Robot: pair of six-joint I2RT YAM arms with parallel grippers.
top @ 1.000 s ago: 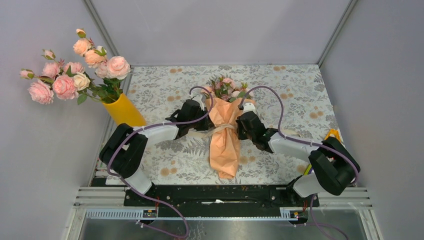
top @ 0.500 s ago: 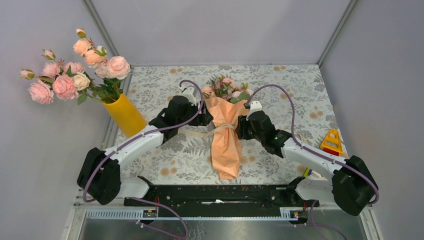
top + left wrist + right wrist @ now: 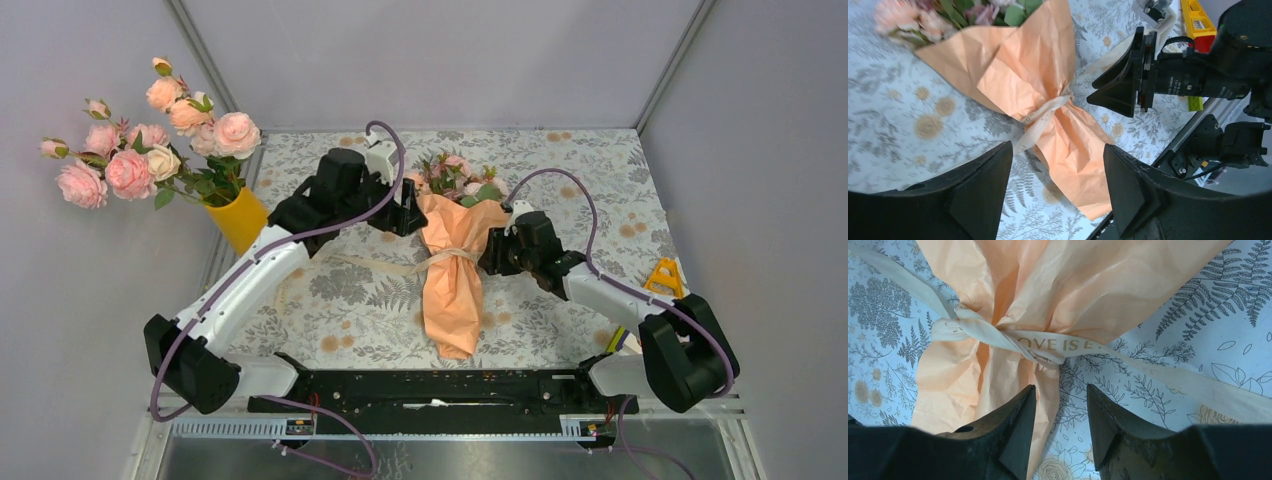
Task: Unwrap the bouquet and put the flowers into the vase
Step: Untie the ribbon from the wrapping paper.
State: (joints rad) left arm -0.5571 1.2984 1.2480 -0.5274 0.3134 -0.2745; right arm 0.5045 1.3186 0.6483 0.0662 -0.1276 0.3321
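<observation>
- The surface (image 3: 428, 142) is covered in a pattern of grey leaves and brown flowers.
- The bouquet (image 3: 452, 290) lies flat in the middle.
- Its ribbon (image 3: 400, 266) trails off to the left.
- The vase (image 3: 240, 218) is at the left edge.
- A yellow triangle thing (image 3: 664, 276) sits at the right edge.

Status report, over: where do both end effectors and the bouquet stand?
Left end effector open, empty; right end effector open, empty. Bouquet flat on table, ribbon knotted round it. Vase crowded with big roses.
</observation>
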